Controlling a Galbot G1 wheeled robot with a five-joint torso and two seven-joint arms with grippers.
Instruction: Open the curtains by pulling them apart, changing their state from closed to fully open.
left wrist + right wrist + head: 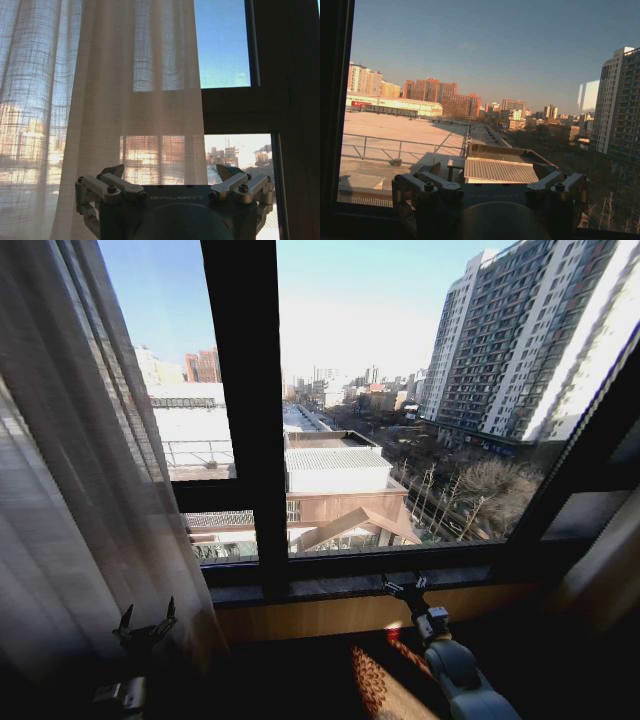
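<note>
Your left tool [145, 628] sits low, fingers spread, just beside the left curtain [70, 470], gripping nothing. Right tool [408, 587] hovers spread near the sill [330, 586]. Risk: sheer pleats may slip through or snag the fingertips

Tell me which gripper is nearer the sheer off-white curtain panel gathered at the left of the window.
Left. The left gripper sits open right beside the sheer off-white pleated curtain panel, at its lower edge. The right gripper, also open, is far off by the dark window sill, facing bare glass.
</note>
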